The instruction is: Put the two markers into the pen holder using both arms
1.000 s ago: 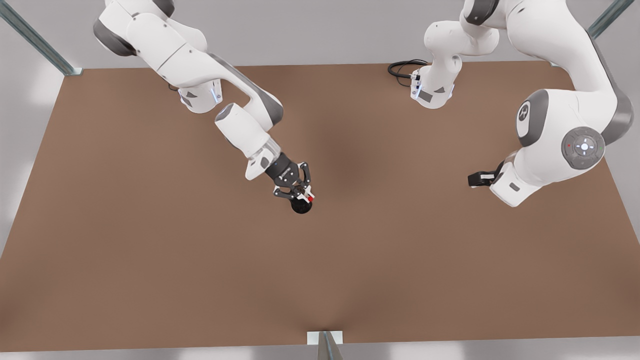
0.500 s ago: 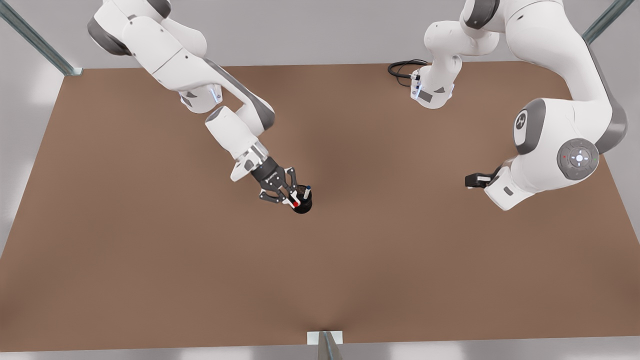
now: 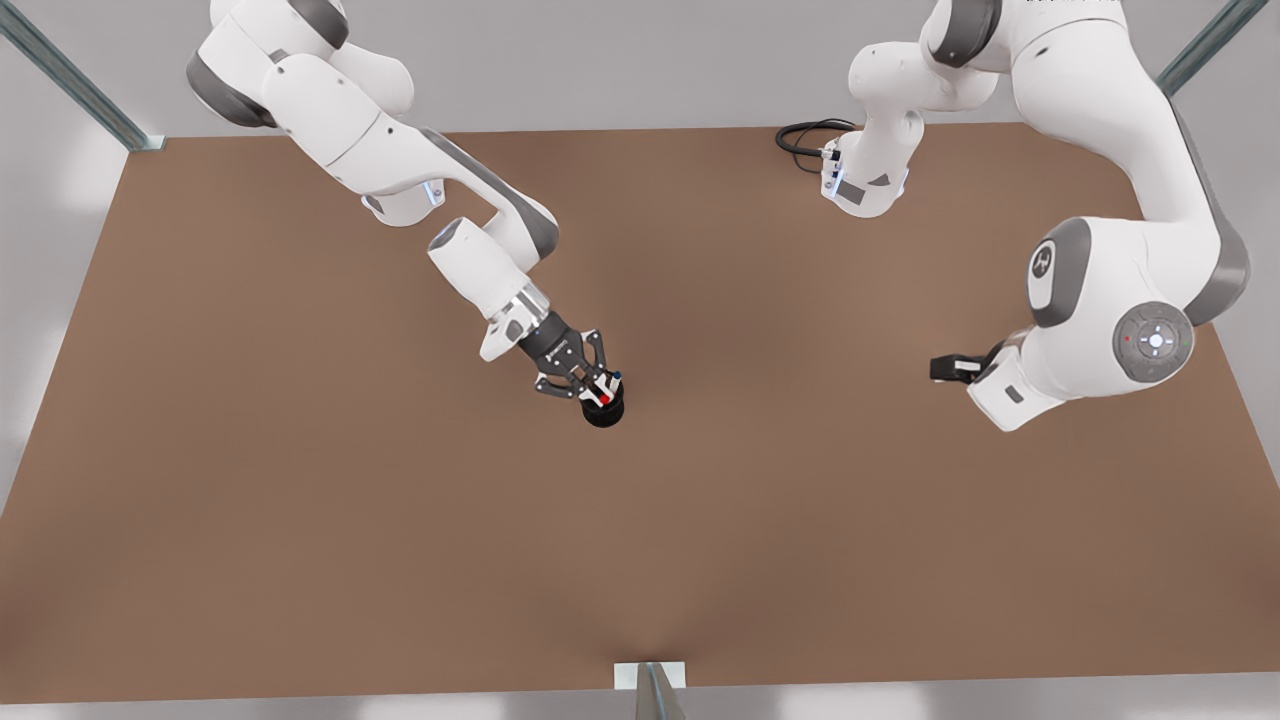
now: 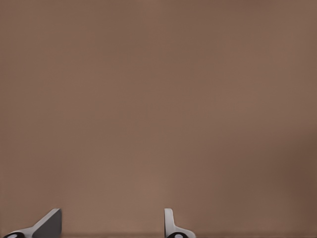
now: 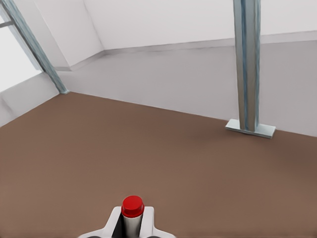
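The pen holder (image 3: 604,411) stands mid-table (image 3: 300,500) with the blue marker (image 3: 616,378) already poking out of it. Directly above, the right claw (image 3: 590,385) is clamped on the red marker (image 5: 132,210) — insertion appears to be the step in hand. Next calls for lowering it straight in, then letting go. The left claw (image 3: 950,367) — fingers (image 4: 49,223) parted, empty — waits well apart.

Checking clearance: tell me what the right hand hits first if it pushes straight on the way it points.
Probably the pen holder, just beyond the right hand; the red marker it grips leads. Depth is unclear.
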